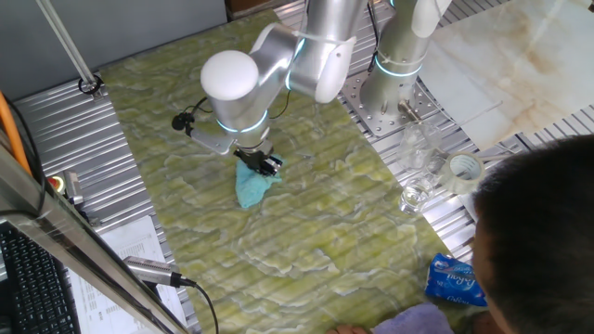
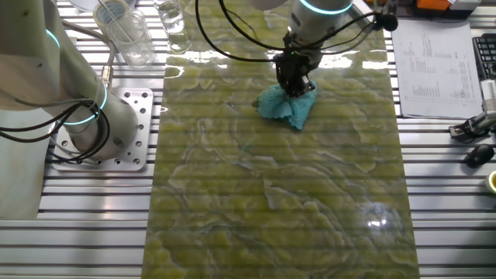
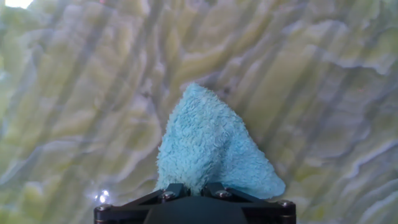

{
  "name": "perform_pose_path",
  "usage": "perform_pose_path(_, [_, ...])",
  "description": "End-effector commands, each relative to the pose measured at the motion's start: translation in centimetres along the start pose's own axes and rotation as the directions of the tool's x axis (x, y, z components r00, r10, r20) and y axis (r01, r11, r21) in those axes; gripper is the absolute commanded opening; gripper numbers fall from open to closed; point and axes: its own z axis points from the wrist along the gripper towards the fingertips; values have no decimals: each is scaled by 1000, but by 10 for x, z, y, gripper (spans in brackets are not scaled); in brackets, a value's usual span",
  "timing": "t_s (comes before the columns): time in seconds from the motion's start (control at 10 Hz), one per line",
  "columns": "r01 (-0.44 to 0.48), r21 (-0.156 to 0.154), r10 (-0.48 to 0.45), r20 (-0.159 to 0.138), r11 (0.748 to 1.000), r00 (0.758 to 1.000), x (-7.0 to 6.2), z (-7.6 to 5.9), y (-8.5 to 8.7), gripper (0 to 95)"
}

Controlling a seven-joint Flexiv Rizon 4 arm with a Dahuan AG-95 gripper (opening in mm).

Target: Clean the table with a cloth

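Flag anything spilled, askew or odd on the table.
Nothing stands out. The cloth sits bunched on the table with the gripper shut on it. No spill shows; the bright patches look like glare.

The worktop is yellow-green with pale marbled veins and fine ridges. The cloth is plain fluffy turquoise. A black tool meets it. The packet is glossy blue with white lettering.

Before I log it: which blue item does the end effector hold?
The fuzzy turquoise cloth, pinched by the end effector; the glossy blue packet lies untouched at the table edge.
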Motion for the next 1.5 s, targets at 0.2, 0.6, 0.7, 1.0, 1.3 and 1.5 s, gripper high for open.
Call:
perform_pose_path(0.2, [28,29,-28,24,999,999,1,-1,1,0])
perform_pose_path(0.6, [63,49,-65,47,997,997,1,-1,1,0])
perform_pose_path(0.7, [59,58,-62,49,997,997,1,-1,1,0])
perform_pose_path(1.0, [64,70,-67,41,995,997,1,-1,1,0])
perform_pose_path(1.3, [71,75,-74,38,995,997,2,0,1,0])
perform_pose_path(1.5, [70,71,-73,42,995,996,4,3,0,0])
